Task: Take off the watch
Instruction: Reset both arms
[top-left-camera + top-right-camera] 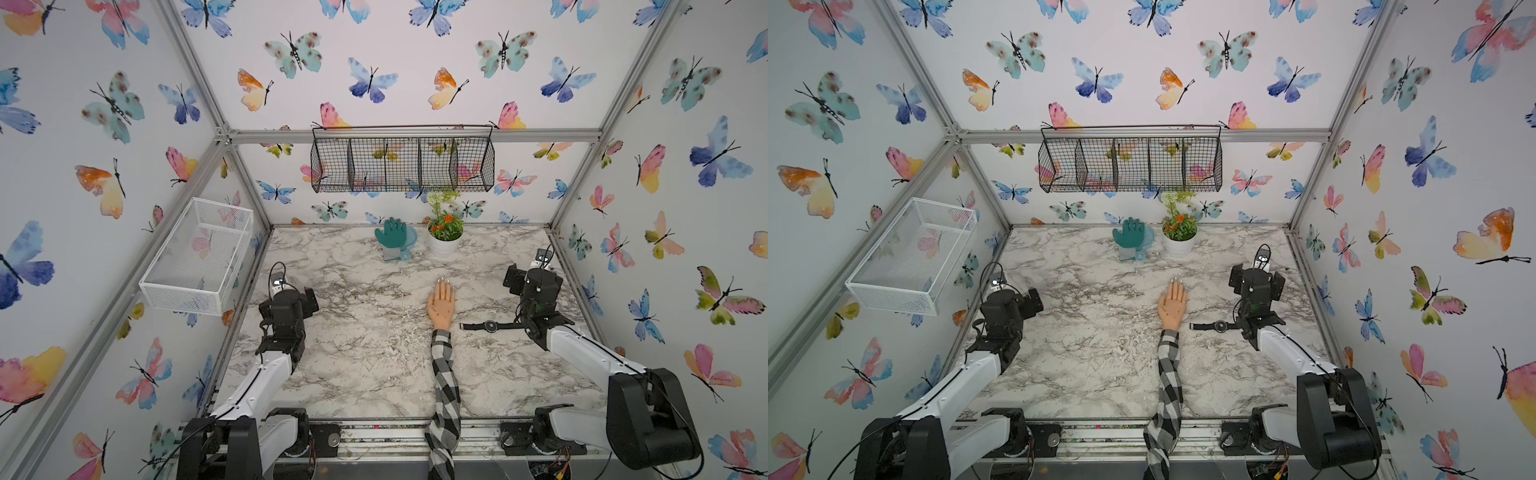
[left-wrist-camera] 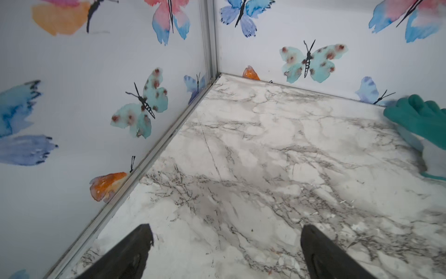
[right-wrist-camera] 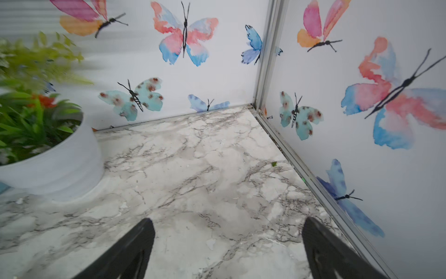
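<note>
Bimanual workspace seen from above and from both wrists. The watch lies flat on the marble table, off the wrist, its strap stretched out left to right and its round dark face upward. It sits just to the right of the mannequin hand, level with the wrist, with a narrow strip of table between strap end and wrist. The strap's right end runs up to the right arm, which overlaps it in both top views.

The mannequin hand lies palm up, fingers pointing to the far side; the checked sleeve trails from it over the near edge.

The left gripper hangs above bare table near the left wall, its fingers wide apart with nothing between them. The right gripper hangs near the far right corner, its fingers likewise spread on nothing.

A teal glove and a potted plant stand at the far edge; a black wire basket hangs above them, and a white mesh basket on the left wall.
</note>
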Controlling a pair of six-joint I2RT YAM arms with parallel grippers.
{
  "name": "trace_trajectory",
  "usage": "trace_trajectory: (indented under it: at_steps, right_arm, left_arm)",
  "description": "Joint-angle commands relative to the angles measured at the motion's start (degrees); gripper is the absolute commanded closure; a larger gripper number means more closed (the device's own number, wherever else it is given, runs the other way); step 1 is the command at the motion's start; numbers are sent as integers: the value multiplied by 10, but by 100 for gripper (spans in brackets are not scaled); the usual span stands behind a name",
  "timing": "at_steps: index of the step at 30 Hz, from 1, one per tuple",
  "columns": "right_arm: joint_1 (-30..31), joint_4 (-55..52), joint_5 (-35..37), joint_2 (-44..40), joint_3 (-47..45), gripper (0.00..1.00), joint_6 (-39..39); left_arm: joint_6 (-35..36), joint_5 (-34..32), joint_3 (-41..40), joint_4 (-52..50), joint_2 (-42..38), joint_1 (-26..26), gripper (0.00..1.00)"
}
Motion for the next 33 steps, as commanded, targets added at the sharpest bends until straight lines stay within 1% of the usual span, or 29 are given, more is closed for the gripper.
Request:
trace_trajectory:
  at_steps: [1,2,3,5,6,7,8,10,11,12,13,14,15,16,17,18,20,23,27,33]
  right_arm:
    - [-14,75,7,34,-55,1,-30]
    - [-14,110,14,46,-78,1,-34]
    - [-16,162,3,55,-105,1,-41]
    - [-18,250,-37,70,-150,2,-51]
    - [-17,317,-60,73,-171,2,-53]
    - [-18,336,-85,71,-181,2,-42]
    - [-18,361,-110,81,-188,2,-48]
    - [-18,418,-135,123,-201,2,-58]
    - [-18,460,-140,152,-209,2,-64]
    - [-19,512,-142,178,-210,1,-70]
    - [-20,499,-145,184,-198,2,-70]
    - [-30,427,-159,162,-182,1,-57]
    - [-37,375,-174,153,-168,1,-48]
    - [-44,415,-184,170,-174,2,-51]
    - [-46,453,-188,181,-181,2,-53]
    - [-46,442,-188,176,-179,2,-53]
    - [-46,386,-186,154,-171,1,-49]
    - [-46,440,-183,165,-188,1,-55]
    - [-46,415,-182,156,-183,2,-54]
    - [-46,413,-182,159,-180,2,-54]
  left_arm:
    - [9,22,-84,235,27,0,2]
    - [9,24,-104,272,40,0,2]
    - [10,27,-121,322,53,0,2]
    - [35,56,-131,380,66,0,2]
    - [38,60,-125,390,86,1,2]
    - [40,72,-119,390,103,2,2]
    - [49,92,-127,419,125,2,2]
    - [62,125,-139,475,169,2,2]
    - [68,136,-141,509,191,2,2]
    - [71,145,-134,518,204,3,2]
    - [79,161,-119,498,211,4,2]
    - [80,169,-93,446,209,5,2]
    - [73,187,-84,405,198,16,2]
    - [73,194,-82,394,196,19,2]
    - [73,194,-88,420,203,20,2]
    - [74,194,-90,424,202,19,2]
    - [77,195,-88,399,189,17,2]
    - [77,195,-86,398,192,18,2]
    - [75,197,-78,391,197,19,2]
    - [76,197,-82,394,193,20,2]
